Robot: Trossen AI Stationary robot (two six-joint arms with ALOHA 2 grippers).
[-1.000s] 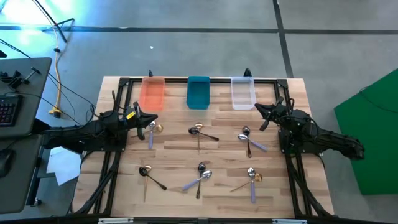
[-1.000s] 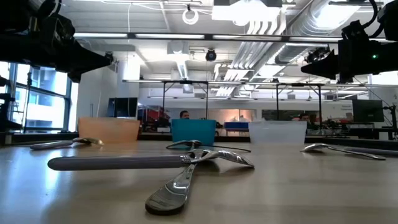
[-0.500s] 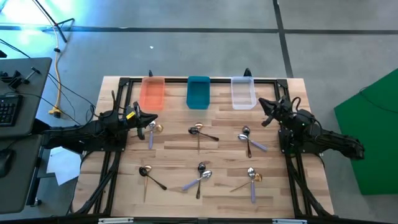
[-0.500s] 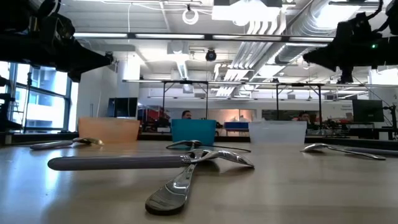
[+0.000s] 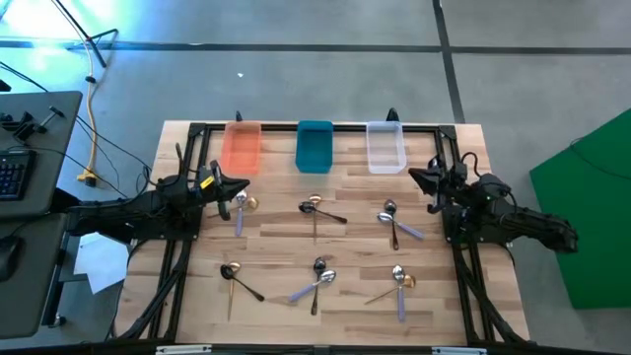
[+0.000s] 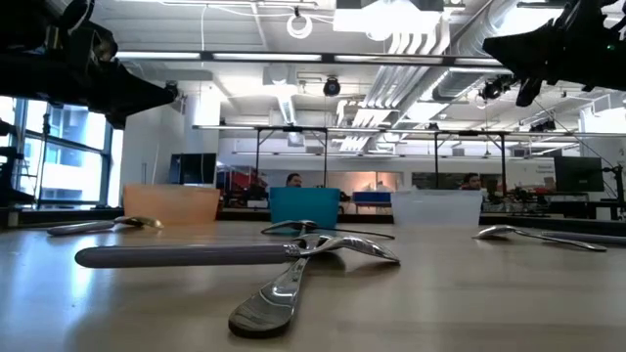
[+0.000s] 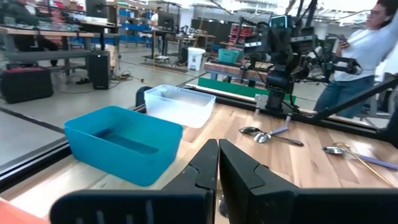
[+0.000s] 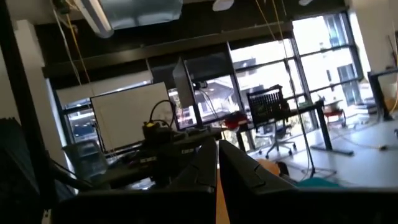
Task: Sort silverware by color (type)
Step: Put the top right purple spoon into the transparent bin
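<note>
Small spoons lie flat on the wooden table in loose groups: a lavender-handled and a gold one at the left, a dark and a gold one in the middle, others at the right and along the near side. My left gripper is shut and empty above the left group. It also shows in its wrist view. My right gripper is shut and empty, held high by the table's right edge, near the clear bin. It also shows in its wrist view.
An orange bin, a teal bin and a clear bin stand in a row along the far edge. A dark frame runs round the table. People stand in the room beyond.
My right gripper has gone up, well clear of the table, and its arm has drawn a little toward the table's right edge. It stays shut and empty. The spoons have not moved.
</note>
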